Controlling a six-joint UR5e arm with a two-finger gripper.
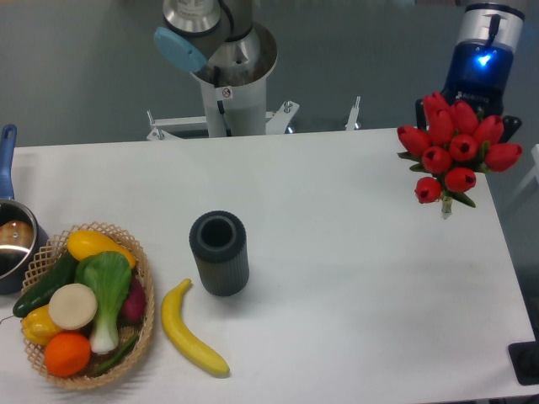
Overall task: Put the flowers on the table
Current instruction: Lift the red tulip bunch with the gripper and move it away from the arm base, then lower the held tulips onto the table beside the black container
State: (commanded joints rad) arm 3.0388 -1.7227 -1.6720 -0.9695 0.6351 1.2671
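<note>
Flowers [456, 149] are hanging out up by the far right corner of the tabletop [354, 252], with the red tulip buds facing the camera so you're mostly looking at a cluster of round red heads with a bit of green leaf poking out around them. Only a short bit of stem is showing below the bunch, pointing down toward the white surface. Honestly can't tell if they're touching the tabletop or floating just above it.

End effector [468, 109] is sitting right behind the bunch, under the blue wrist part with the glowing light. The buds are covering the fingers completely, so whether it's gripping the stems or spread open is not something I can make out.

Rest of the tabletop, for reference:
- dark ribbed cylindrical vase [219, 252] is standing upright around the middle, a bit toward the left, open top showing
- banana [191, 330] is lying just beside it toward the near edge
- wicker basket [143, 324] is sitting in the near left corner, loaded with veggies and an orange
- pot with a blue handle [10, 227] is peeking in at the left edge, touching the basket

Robot base is standing behind the far edge.
</note>
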